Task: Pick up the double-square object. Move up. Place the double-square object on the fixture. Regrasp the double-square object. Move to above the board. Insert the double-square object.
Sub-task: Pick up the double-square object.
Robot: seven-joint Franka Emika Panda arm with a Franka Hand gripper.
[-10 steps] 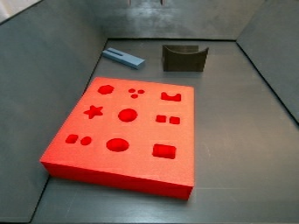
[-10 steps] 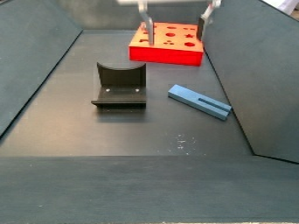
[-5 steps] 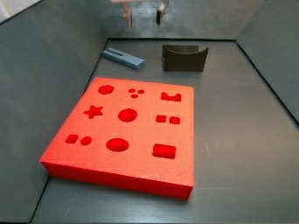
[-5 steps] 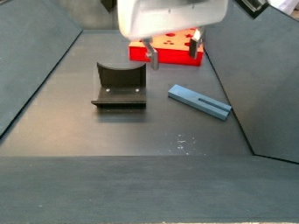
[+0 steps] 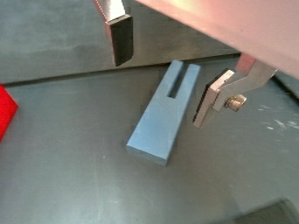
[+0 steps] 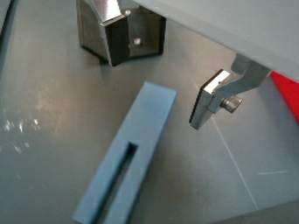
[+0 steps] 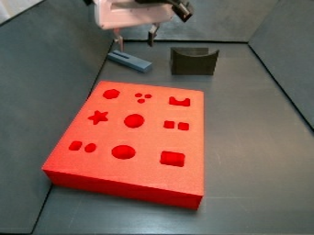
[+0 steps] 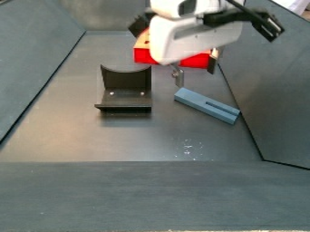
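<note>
The slate-blue double-square object [image 7: 128,61] lies flat on the floor beside the back left wall, its slotted end showing in both wrist views [image 5: 163,114] [image 6: 126,171]. It also shows in a side view [image 8: 208,105]. My gripper [image 7: 135,35] hangs open and empty a little above it [image 8: 194,72]. The fingers [image 5: 121,39] straddle the bar without touching it, as both wrist views show [image 5: 160,92] [image 6: 155,70]. The dark fixture [image 7: 193,61] [image 8: 123,89] [image 6: 122,39] stands apart from the bar. The red board [image 7: 135,128] lies flat, partly hidden by the gripper in a side view [image 8: 145,53].
Sloping grey walls [image 7: 50,55] close in the floor on both sides; the bar lies near one of them. A corner of the board shows in both wrist views [image 5: 6,109] [image 6: 286,87].
The gripper has come down from the top of the view and moved over the double-square object. The bar, fixture and board have not moved.
</note>
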